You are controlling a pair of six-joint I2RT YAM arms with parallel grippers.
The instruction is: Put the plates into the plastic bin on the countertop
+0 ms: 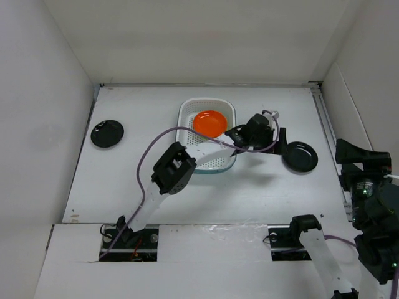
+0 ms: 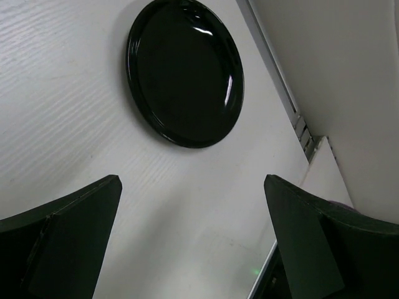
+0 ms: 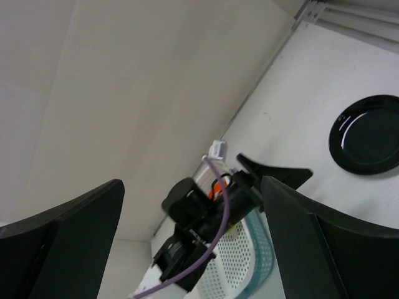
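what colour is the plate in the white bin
The glossy round plate is orange, clearest in top external view.

Left arm [image 1: 168, 171] stretches from the near edge out across the middle toward the right side, wrist tipped down, left gripper [image 2: 192, 180] with its jaws spread wide. Over by the right edge, the right arm [image 1: 374, 218] sits folded up high, right gripper [image 3: 193, 184] gaping too, pointed leftward.

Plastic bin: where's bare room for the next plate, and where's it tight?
Free: the countertop between the plastic bin and the left black plate, and the bin floor on the near side of the orange plate. Crowded: the left arm crosses over that near floor and the bin's right rim toward the right black plate, left pincer open.
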